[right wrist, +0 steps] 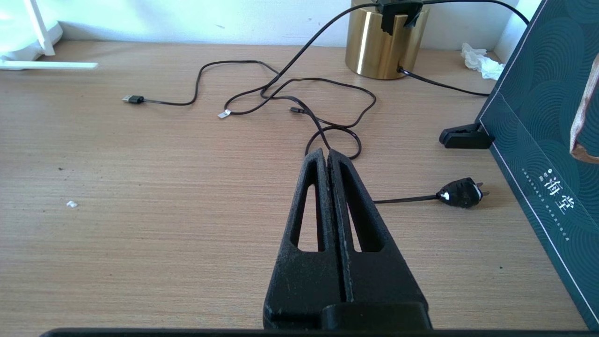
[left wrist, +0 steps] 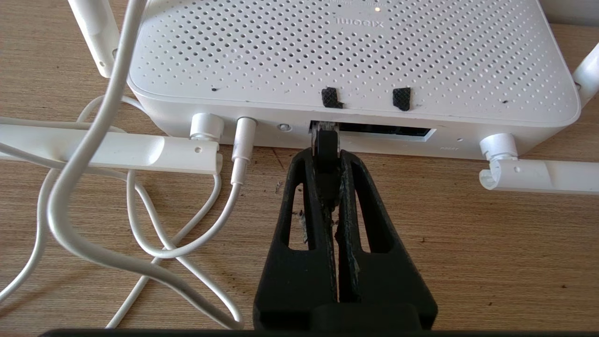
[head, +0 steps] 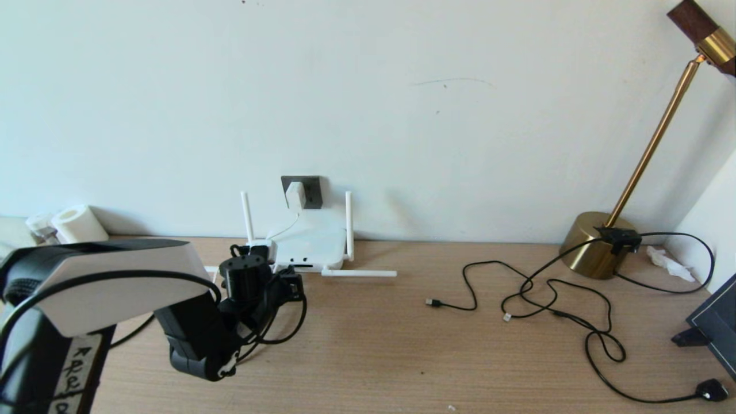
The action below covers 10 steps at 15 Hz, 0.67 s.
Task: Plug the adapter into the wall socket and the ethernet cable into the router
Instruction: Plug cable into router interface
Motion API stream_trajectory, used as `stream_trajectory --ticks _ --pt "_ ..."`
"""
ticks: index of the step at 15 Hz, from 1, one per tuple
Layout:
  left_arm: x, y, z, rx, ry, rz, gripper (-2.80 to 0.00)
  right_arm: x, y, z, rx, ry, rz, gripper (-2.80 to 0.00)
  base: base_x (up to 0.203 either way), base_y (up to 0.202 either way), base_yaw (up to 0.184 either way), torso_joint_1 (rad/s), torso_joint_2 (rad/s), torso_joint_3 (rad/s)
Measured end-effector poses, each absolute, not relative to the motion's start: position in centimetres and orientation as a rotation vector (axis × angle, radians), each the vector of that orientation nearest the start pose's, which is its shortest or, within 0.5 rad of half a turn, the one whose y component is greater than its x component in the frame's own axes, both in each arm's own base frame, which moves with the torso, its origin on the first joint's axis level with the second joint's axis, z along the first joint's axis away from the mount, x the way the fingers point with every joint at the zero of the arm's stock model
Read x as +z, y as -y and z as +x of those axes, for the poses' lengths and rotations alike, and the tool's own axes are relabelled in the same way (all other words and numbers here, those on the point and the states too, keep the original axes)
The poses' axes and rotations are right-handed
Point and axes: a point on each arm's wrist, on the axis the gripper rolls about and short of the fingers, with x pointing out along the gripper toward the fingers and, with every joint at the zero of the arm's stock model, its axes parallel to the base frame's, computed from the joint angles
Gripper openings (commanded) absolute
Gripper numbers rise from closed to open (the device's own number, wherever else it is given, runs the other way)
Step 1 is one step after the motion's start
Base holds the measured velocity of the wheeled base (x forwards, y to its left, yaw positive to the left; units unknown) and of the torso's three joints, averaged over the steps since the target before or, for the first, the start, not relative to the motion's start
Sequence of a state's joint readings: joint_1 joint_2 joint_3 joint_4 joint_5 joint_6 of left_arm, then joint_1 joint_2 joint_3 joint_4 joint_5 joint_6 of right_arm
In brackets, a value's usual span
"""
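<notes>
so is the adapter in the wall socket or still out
In. The head view shows the adapter sitting flat against the wall socket above the router, its white cord hanging down.

To your right, a brass lamp [head: 598, 244] stands on the wooden worktop [head: 402, 356], its thin black cables [head: 552, 299] sprawling beside it. A crumpled tissue [head: 667, 263] lies near the wall; a paper roll [head: 77, 224] sits far left.
</notes>
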State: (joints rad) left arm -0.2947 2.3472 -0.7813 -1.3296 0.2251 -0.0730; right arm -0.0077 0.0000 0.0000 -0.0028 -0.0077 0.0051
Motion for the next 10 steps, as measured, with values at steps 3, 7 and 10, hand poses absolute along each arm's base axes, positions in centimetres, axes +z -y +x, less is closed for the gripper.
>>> stream_trajectory --ticks 3,7,10 --pt "1.47 10.74 37.10 -0.061 -0.232 -0.012 -2.80 7.58 0.00 -2.28 -0.015 0.003 0.005 -2.80 0.000 0.000 0.000 0.000 0.00 0.000" --pt "1.47 10.77 37.22 -0.061 -0.230 -0.012 -2.80 7.58 0.00 -2.28 -0.015 0.003 0.005 -2.80 0.000 0.000 0.000 0.000 0.00 0.000" --pt "1.47 10.81 37.36 -0.061 -0.228 -0.011 -2.80 7.57 0.00 -2.28 -0.015 0.002 0.006 -2.80 0.000 0.000 0.000 0.000 0.00 0.000"
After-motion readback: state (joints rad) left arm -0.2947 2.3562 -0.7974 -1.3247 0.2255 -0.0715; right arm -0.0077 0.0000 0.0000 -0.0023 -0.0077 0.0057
